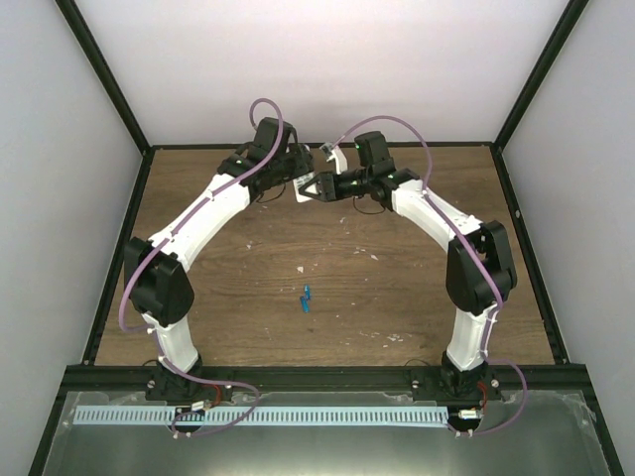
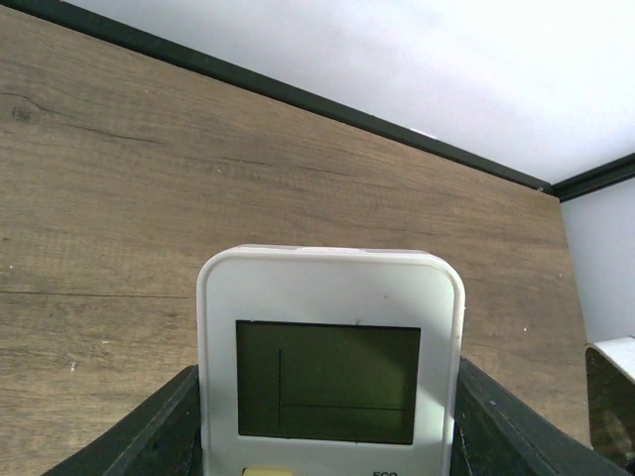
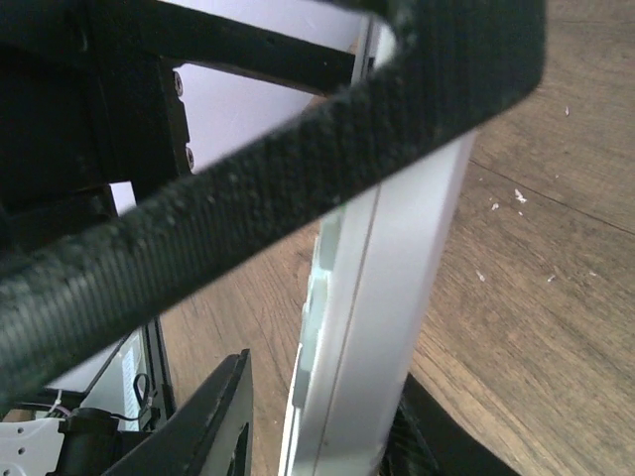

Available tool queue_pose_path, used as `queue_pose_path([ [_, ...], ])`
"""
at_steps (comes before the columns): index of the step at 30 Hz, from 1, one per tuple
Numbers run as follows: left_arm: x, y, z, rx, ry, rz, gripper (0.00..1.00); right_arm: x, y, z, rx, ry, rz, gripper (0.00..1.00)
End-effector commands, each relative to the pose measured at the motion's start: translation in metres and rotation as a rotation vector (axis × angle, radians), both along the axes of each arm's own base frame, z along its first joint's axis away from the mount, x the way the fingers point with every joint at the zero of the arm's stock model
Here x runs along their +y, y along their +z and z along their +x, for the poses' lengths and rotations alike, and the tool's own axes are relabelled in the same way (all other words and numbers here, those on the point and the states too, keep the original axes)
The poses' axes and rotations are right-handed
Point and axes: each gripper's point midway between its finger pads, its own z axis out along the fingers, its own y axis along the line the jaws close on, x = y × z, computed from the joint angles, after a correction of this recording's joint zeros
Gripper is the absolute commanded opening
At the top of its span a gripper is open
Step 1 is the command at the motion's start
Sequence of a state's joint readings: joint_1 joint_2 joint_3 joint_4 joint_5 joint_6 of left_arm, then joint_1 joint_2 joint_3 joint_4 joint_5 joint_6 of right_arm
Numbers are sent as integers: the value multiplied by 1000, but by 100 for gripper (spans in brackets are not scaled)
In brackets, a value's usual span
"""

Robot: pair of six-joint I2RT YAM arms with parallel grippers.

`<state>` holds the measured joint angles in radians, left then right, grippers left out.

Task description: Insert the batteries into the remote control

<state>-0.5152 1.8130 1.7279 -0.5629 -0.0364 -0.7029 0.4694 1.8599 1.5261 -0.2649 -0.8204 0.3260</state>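
The white remote control (image 2: 327,283) is upright between my left gripper's (image 2: 329,436) black fingers (image 2: 164,436), its green-grey screen facing the camera. That gripper is shut on it, above the far middle of the table (image 1: 296,171). In the right wrist view the remote (image 3: 397,297) shows edge-on between my right gripper's (image 3: 322,421) jaws. One finger (image 3: 213,416) stands off its button side; the other touches its back. My right gripper (image 1: 317,185) meets the left one there. The two blue batteries (image 1: 306,297) lie together mid-table, far from both grippers.
The wooden table (image 1: 238,268) is framed by black rails (image 1: 119,248) and white walls. A black textured finger (image 3: 298,169) crosses the right wrist view close to the lens. A white-edged dark part (image 2: 610,397) shows at the left wrist view's right edge.
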Motion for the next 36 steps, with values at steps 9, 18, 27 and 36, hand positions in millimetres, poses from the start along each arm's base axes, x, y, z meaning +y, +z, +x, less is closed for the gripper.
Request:
queue_pose_path([
  [9,-3,21,1,-50,7,-5,6,11,12,8,-20,17,10,17],
  [18,-7,19,0,-52,-3,1,21,12,9,11,-10,4,-3,13],
  [27,-12,19,-6,-49,-23,-37,79,8,3,20,2,-58,-35,12],
  [36,20,39,-16,-91,69,-44,99,-9,-19,34,-60,-145,-170,11],
])
